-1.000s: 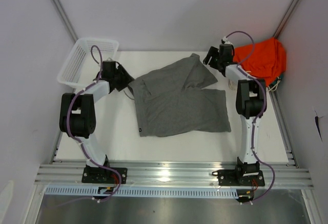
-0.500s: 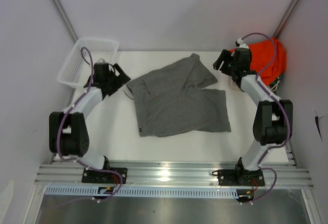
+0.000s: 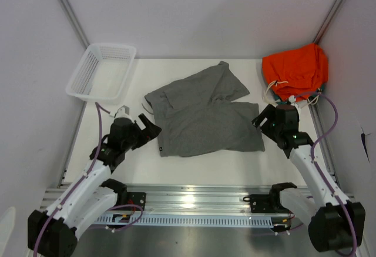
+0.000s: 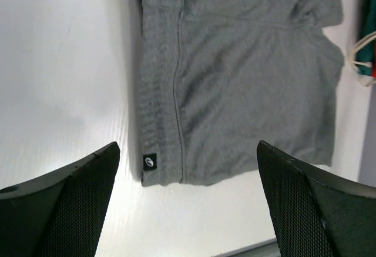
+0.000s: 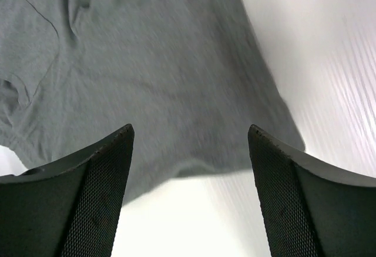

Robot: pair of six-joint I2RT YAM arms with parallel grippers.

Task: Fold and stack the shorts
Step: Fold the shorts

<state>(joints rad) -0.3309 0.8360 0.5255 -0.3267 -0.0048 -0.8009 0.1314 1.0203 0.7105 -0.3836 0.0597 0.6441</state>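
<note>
The grey shorts (image 3: pixel 202 113) lie spread on the white table, partly folded, one leg angled to the back. A tiny dark tag (image 4: pixel 150 162) sits at the near left hem. My left gripper (image 3: pixel 148 129) is open and empty, hovering just left of that hem corner; the shorts fill the left wrist view (image 4: pixel 235 74). My right gripper (image 3: pixel 260 122) is open and empty at the shorts' right edge; the right wrist view shows the grey cloth (image 5: pixel 153 69) between and beyond the fingers (image 5: pixel 94 192).
A bright orange garment (image 3: pixel 296 69) with a white drawstring lies bunched at the back right corner. A white mesh basket (image 3: pixel 101 72) stands at the back left. The table's metal rail (image 3: pixel 194 198) runs along the near edge.
Both arms have swung from the back of the table toward the near side. The left gripper moved away from the shorts' back left corner. The shorts have stayed in place.
</note>
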